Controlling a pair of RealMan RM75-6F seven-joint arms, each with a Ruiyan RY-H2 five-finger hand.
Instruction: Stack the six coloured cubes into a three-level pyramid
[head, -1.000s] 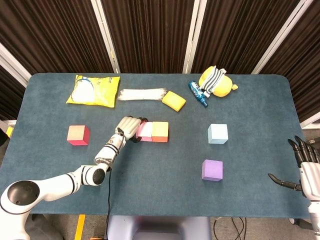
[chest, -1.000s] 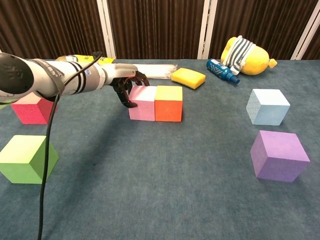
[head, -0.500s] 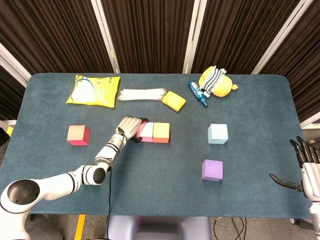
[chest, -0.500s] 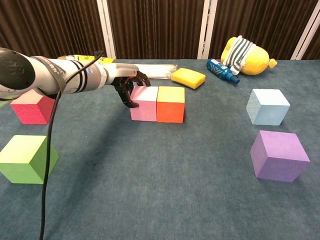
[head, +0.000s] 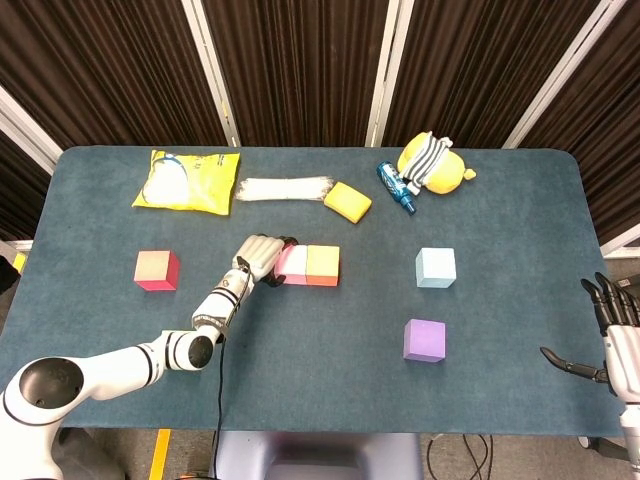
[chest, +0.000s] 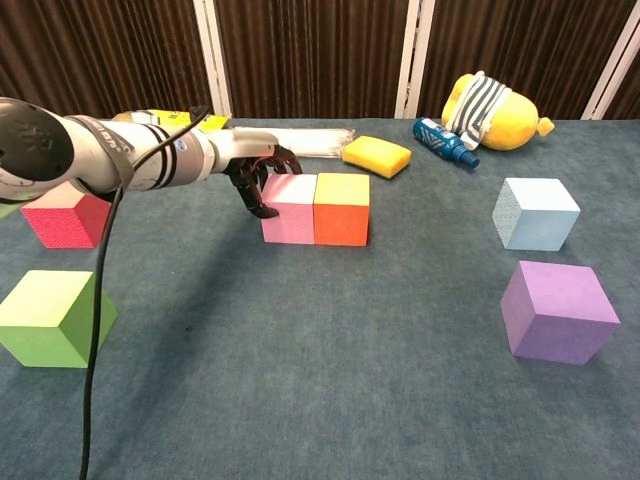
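Note:
A pink cube (head: 290, 264) (chest: 289, 208) and an orange cube (head: 322, 265) (chest: 341, 208) stand side by side, touching, near the table's middle. My left hand (head: 258, 257) (chest: 255, 180) reaches around the pink cube's near and far sides with its fingers curled down, holding nothing. Left of it sits a red cube (head: 156, 270) (chest: 66, 215). The chest view alone shows a green cube (chest: 55, 318) at the near left. To the right are a light blue cube (head: 436, 267) (chest: 536, 213) and a purple cube (head: 424, 340) (chest: 558, 311). At the table's near right corner my right hand (head: 612, 335) is empty, fingers spread.
Along the far side lie a yellow bag (head: 188, 181), a white bundle (head: 285, 189), a yellow sponge (head: 347, 201) (chest: 376, 155), a blue bottle (head: 393, 185) and a yellow plush toy (head: 434, 165) (chest: 487, 110).
My left hand has nudged the pink and orange cubes slightly to the right. The right hand has hardly moved at the frame's edge.

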